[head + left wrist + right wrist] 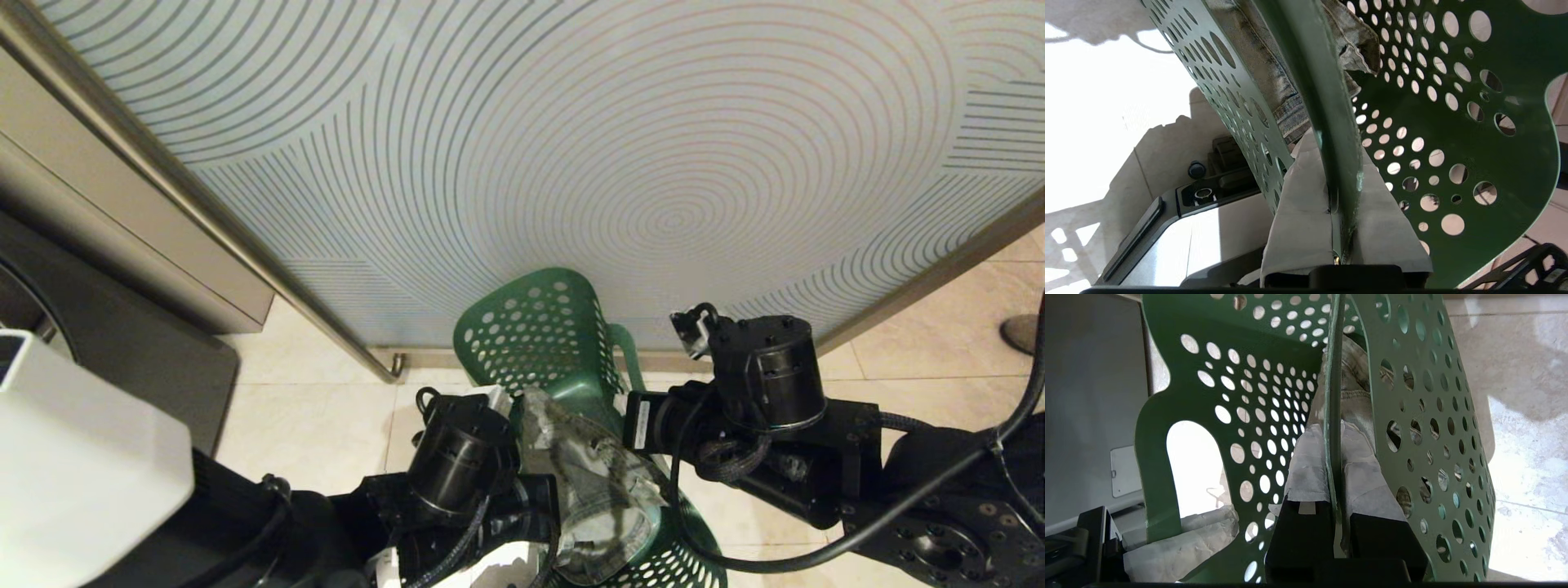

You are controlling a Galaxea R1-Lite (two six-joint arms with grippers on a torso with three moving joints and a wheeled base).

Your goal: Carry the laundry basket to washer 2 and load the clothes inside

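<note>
Basket hangs between my two arms, near in the head view, tipped so its far end points at a patterned glass panel. Clothes lie heaped in the near half, one fold spilling toward the near rim.

Left gripper: clenched on the basket's left rim, padded fingers pressed flat to both faces of the thin green handle. Right gripper: the same on the right rim, fingers pinching the edge. The right wrist view also shows the slot handle in the opposite wall; each grip holds a handle.

Step, as I judge it: the carry. The basket looks lifted off the tiled floor, though its underside is hidden, so I cannot confirm clearance.

Next move calls for both grips holding firm and level while the base turns toward the washers. A thin rim pinch could slip if the arms drift apart or the tilt grows, and the clothes could slide out.

Hard to make out: a dark machine at the far left is cut off, its number out of sight, so I cannot say whether it is washer 2. No number label shows in any view. The basket's near end is cut off at the edge of the head view, under my arms.
</note>
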